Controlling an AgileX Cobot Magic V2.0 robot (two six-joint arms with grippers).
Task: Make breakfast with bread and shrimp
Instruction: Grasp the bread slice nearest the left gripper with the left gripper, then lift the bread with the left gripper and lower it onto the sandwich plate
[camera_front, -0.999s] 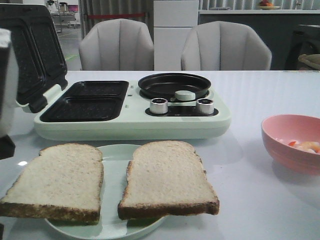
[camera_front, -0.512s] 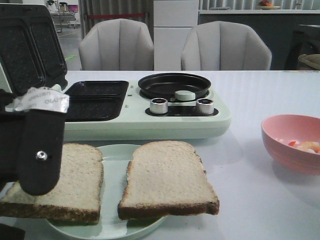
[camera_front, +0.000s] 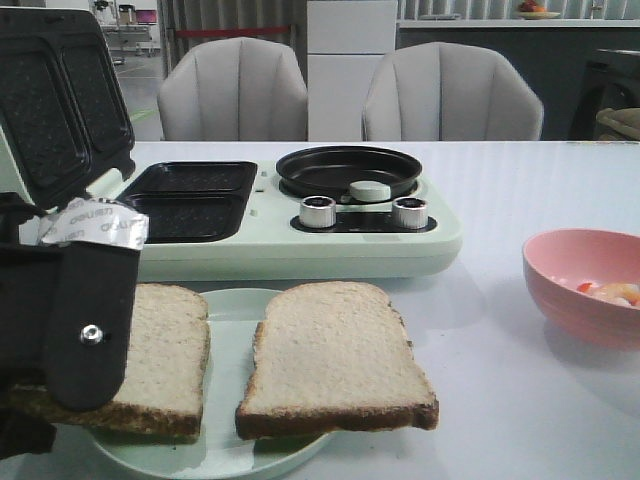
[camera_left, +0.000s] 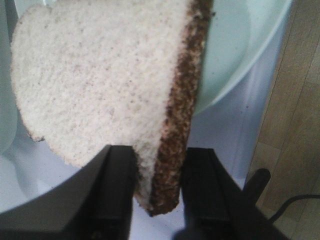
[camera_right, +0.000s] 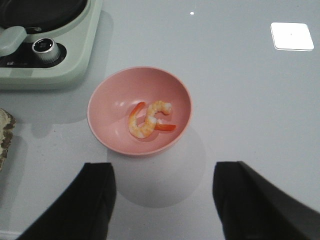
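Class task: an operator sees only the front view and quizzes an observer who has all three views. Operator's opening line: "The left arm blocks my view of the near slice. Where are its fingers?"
Observer: In the left wrist view, the left gripper has one finger on each side of the crust corner of the left bread slice.
Operator: Is the slice pinched yet?
Observer: The fingers sit right against it, but I cannot tell whether they are squeezing.
Operator: How many shrimp are in the pink bowl?
Observer: The right wrist view shows about two curled shrimp, touching, in the pink bowl.
Operator: And the right gripper?
Observer: The right gripper is open and empty on the near side of the bowl.
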